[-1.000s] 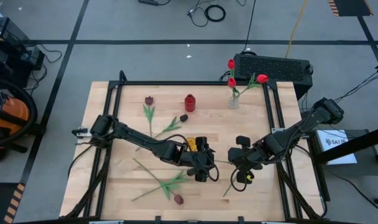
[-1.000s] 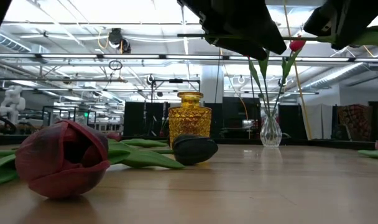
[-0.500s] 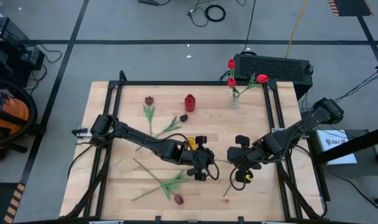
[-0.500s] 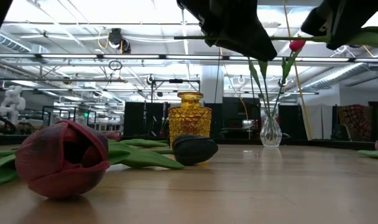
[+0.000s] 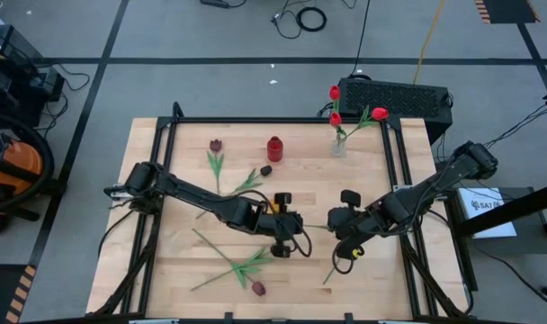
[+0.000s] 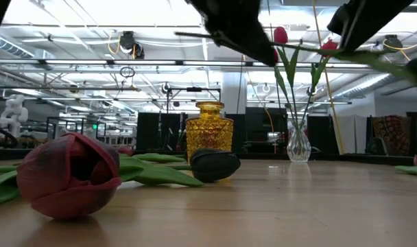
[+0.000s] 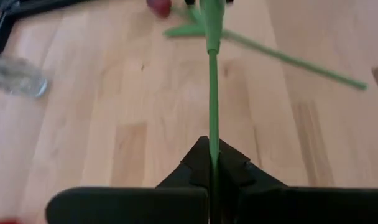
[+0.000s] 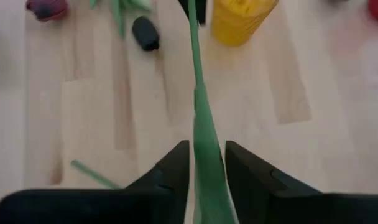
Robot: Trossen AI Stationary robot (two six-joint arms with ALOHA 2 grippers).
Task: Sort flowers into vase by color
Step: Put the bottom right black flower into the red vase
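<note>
Left gripper (image 7: 212, 177): jaws clamped on the stem (image 7: 211, 93); keep hold.
Right gripper (image 8: 206, 163): jaws apart around it; withdraw gently.

Bare wood btwn amber vase (image 5: 274, 148) & clear vase (image 5: 338, 147); dark tulip (image 5: 216, 155) left of amber vase, black lump (image 5: 266, 169) (prob. a tulip head) just in front.
</note>
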